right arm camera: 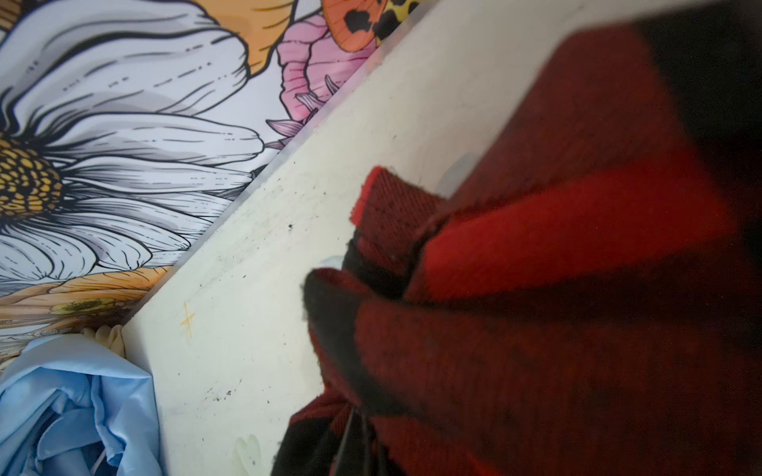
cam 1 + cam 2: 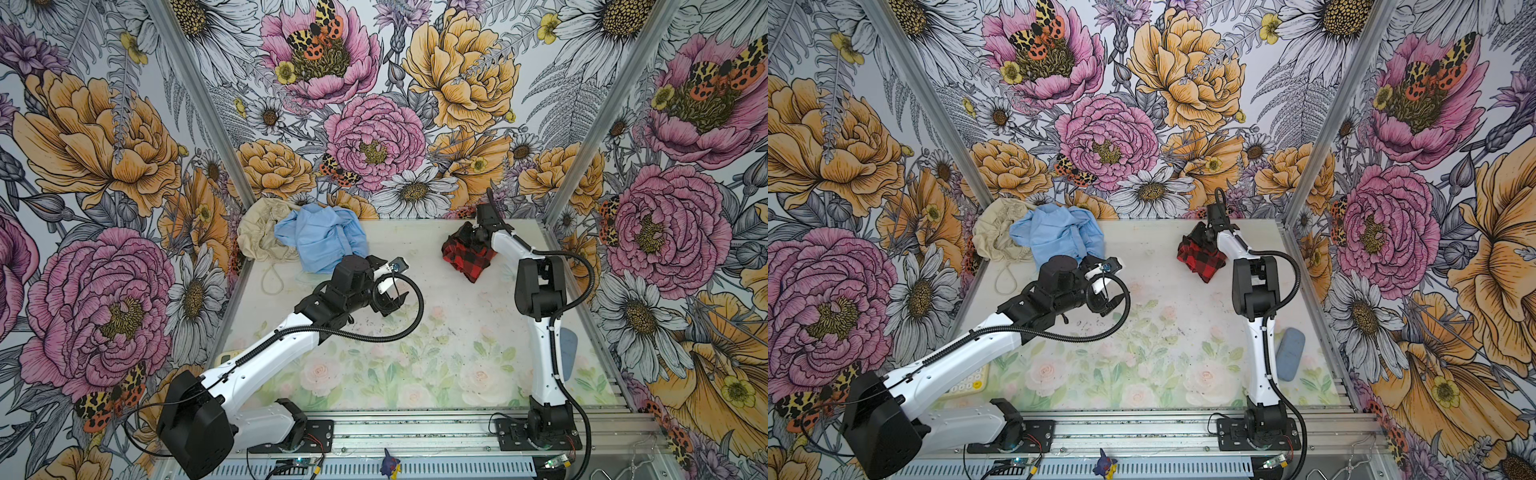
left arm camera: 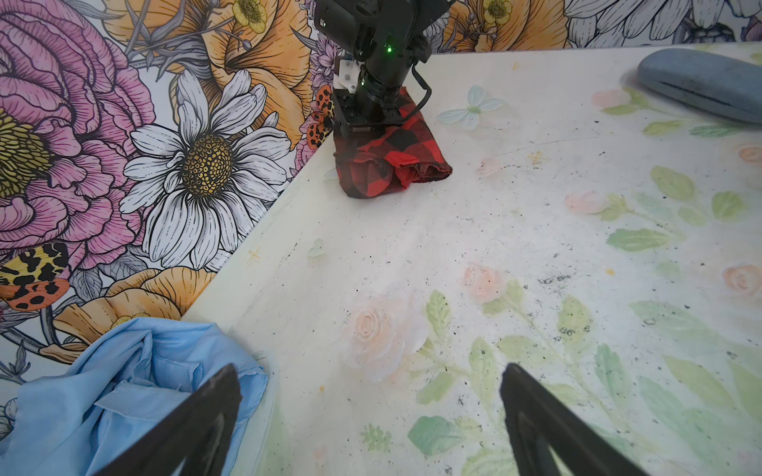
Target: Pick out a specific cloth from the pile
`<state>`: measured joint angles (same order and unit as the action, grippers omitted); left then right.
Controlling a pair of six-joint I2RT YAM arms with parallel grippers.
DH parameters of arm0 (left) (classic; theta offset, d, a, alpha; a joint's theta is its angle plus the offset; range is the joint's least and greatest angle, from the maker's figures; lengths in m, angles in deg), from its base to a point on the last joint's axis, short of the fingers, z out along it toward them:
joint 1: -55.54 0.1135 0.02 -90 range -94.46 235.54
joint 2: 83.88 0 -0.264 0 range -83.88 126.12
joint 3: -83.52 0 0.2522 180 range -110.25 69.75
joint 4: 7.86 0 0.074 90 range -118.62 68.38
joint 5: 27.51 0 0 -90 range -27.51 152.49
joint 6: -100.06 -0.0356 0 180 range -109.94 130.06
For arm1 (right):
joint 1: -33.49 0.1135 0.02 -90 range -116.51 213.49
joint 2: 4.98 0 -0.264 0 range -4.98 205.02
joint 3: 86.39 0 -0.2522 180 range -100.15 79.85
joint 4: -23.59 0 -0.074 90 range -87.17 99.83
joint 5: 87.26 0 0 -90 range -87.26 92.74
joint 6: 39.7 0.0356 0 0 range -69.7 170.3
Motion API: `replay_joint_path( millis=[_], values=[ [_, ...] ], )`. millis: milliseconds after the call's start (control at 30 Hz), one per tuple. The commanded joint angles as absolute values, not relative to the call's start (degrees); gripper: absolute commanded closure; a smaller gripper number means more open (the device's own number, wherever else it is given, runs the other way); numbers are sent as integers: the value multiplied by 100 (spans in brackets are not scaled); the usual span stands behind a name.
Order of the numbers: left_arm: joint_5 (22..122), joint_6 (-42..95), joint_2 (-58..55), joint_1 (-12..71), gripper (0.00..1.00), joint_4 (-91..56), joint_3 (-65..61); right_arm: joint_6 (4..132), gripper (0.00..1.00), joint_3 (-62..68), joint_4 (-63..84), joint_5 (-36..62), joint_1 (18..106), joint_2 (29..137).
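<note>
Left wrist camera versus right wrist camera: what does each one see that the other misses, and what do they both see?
Only the left wrist view shows the right gripper from outside, down on the checked cloth, plus the open left gripper and a grey case. Only the right wrist view shows that cloth's weave close up, blurred and filling about half the picture. Both show the checked cloth, the blue garment, the pale table and the flowered wall.

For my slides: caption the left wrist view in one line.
Right pincer shut on the red-and-black checked flannel, apart from the light blue garment by the open left pincer.
</note>
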<state>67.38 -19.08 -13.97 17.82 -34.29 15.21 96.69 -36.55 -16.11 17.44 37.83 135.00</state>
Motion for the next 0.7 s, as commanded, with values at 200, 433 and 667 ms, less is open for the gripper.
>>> replay_joint_path(
  millis=[200,433,667],
  values=[
    [6621,-2022,-1565,1757,1,-3455,1461,9823,72,-3469,-1865,1936,3257,13876],
    [6566,-2026,-1616,1757,1,-3455,1482,9293,10,-3435,-1843,1610,2958,13386],
    [6595,-1991,-1639,1778,1,-3437,1493,9029,1,-3450,-1796,1728,2971,13012]
  ],
)
